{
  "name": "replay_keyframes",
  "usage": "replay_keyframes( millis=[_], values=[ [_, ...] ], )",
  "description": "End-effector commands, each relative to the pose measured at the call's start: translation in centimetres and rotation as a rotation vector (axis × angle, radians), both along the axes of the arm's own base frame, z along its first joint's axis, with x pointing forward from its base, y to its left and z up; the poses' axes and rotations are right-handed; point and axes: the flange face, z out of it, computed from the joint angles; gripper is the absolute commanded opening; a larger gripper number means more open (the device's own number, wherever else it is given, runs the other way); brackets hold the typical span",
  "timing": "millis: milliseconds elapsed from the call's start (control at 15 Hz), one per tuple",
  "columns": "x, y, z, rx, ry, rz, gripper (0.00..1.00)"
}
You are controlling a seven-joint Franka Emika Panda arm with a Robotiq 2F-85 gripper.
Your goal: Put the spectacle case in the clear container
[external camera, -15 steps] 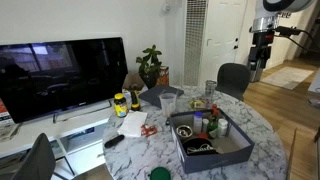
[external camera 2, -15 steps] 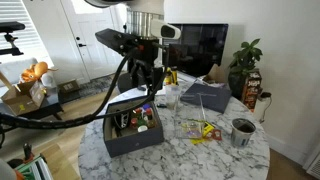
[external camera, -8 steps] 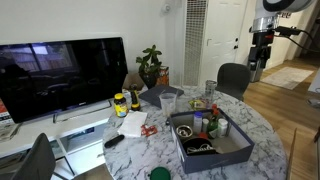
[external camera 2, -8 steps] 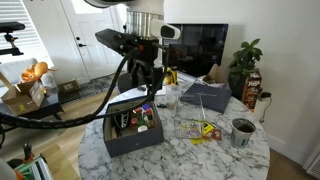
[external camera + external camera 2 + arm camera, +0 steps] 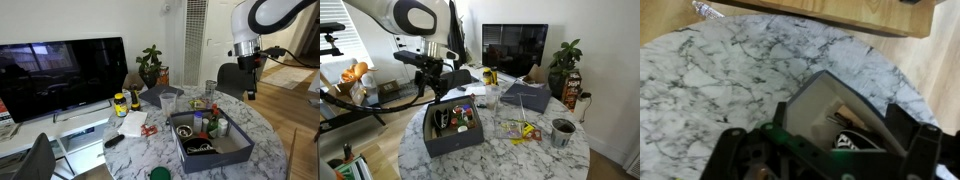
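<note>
Wrist view shows your fingers (image 5: 732, 152) spread wide with nothing between them, held high over the tabletop (image 5: 730, 70) with the grey tray (image 5: 812, 104) below. The case (image 5: 200, 148) appears to lie in the near end of that tray, close against its wall. Come straight down over its middle, turn the wrist so the fingers close across its slim width, and stay clear of the bottles (image 5: 212, 124) standing just beyond it. From there the carry goes left and farther back to the container (image 5: 167, 102), which stands on the tabletop apart from the tray. It looks short for the case, so plan to lower the case end-first. Hard to read: the wrist view is blurred, and the case shows there only as a dark patch with pale marks, partly covered by the fingers' base. The container's clear wall barely stands out from the marble.
</note>
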Motion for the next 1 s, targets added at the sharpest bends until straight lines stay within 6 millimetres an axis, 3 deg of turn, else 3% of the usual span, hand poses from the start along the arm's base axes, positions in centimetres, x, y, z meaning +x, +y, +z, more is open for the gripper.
replay_keyframes(
  millis=[0, 133, 267, 533, 733, 933],
  values=[
    [-0.5, 2.3, -0.5, -0.001, 0.014, 0.058, 1.00],
    [-1.0, 5.0, -1.0, -0.007, 0.025, 0.123, 1.00],
    [-1.0, 4.9, -1.1, -0.003, 0.028, 0.134, 1.00],
    [0.0, 13.0, -2.3, 0.114, -0.141, 0.311, 1.00],
    [0.1, 18.8, -5.3, 0.120, -0.221, 0.485, 1.00],
    [1.1, 21.0, -10.1, 0.077, -0.267, 0.588, 1.00]
  ],
)
